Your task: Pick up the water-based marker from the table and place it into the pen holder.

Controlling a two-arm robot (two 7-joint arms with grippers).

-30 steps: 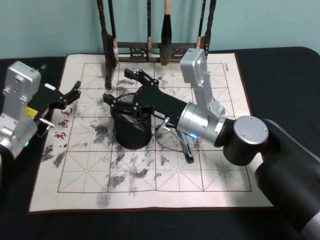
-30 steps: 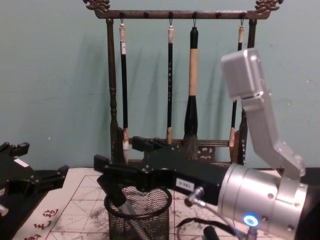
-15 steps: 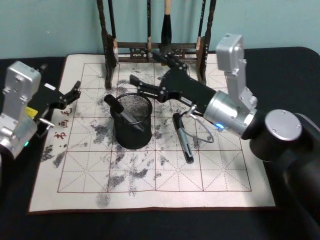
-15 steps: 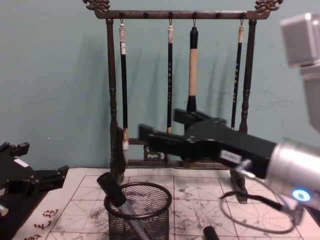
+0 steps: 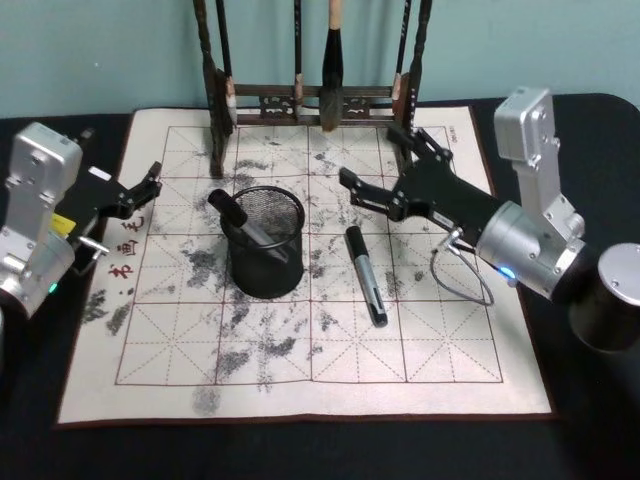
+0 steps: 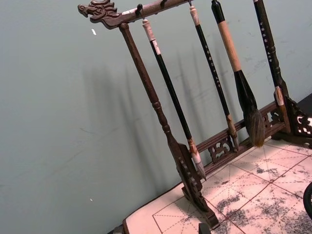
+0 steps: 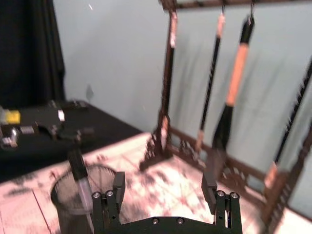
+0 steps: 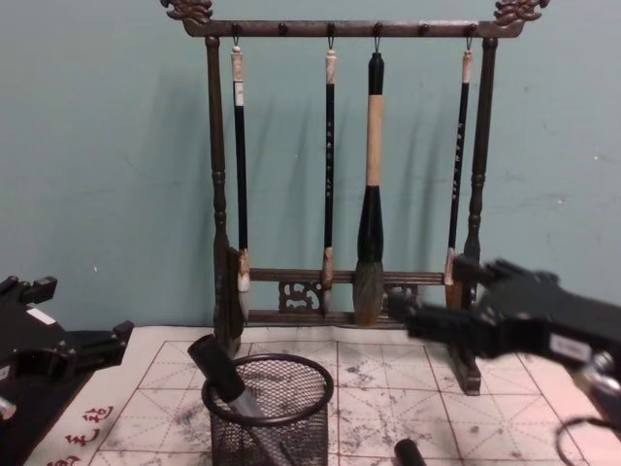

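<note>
The water-based marker (image 5: 243,220) stands inside the pen holder (image 5: 266,272), leaning against the rim on the robot's left with its black cap poking up above the mesh. A second ago the right end effector (image 5: 367,152) was directly over the cup; now it has pulled back to the robot's right and hangs over the calligraphy mat (image 5: 300,345) near the right post of the brush rack (image 5: 300,98), fingers spread wide with nothing between them. The marker has kept the same lean since the release, so the placing looks done and only the retreat is left

A second marker (image 5: 364,276) lies flat on the mat just beside the holder, not touching it. The left end effector (image 5: 150,185) is parked at the mat's left edge over the dark worktop (image 5: 600,130), fingers apart and empty

The head view lays out the second marker's full length; the chest view catches just its cap end (image 8: 408,452) at the lower edge, but gives the side-on proof that the marker (image 8: 218,371) rests in the holder (image 8: 268,429). The right wrist view confirms the bare gap between that arm's fingers (image 7: 118,184)
</note>
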